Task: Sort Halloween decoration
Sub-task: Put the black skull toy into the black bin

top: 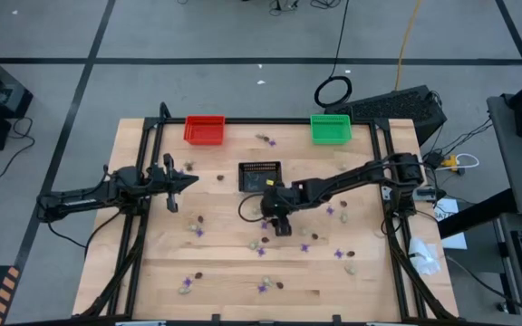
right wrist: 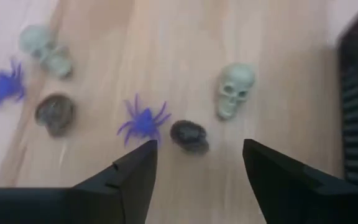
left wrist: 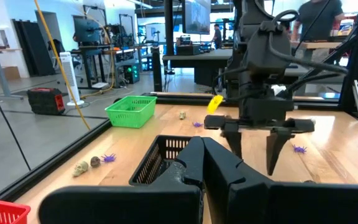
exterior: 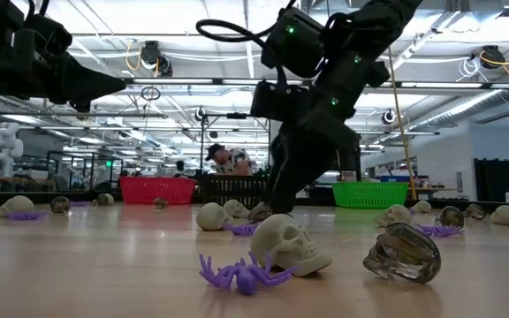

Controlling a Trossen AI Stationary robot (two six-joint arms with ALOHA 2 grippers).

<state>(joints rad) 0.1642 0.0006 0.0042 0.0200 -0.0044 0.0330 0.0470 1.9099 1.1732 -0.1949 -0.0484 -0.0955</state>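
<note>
Near the table's [top: 152, 272] middle, just in front of the black basket [top: 260, 176], the right gripper [right wrist: 199, 163] hangs with jaws spread above a dark skull [right wrist: 189, 135], purple spider [right wrist: 143, 121] and pale skull [right wrist: 234, 89]; other trinkets lie scattered. The left gripper [top: 187, 182], fingers together, waits left.

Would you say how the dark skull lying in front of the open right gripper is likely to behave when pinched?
The dark skull looks rounded and glossy, so it may slip or roll between the right gripper's fingers. It is tiny, so probably light. The purple spider right beside it could be nudged.

We see two matte black arms [top: 333, 188] with looped black cables, green indicator lights, tapered angular fingers [right wrist: 132, 180].
</note>
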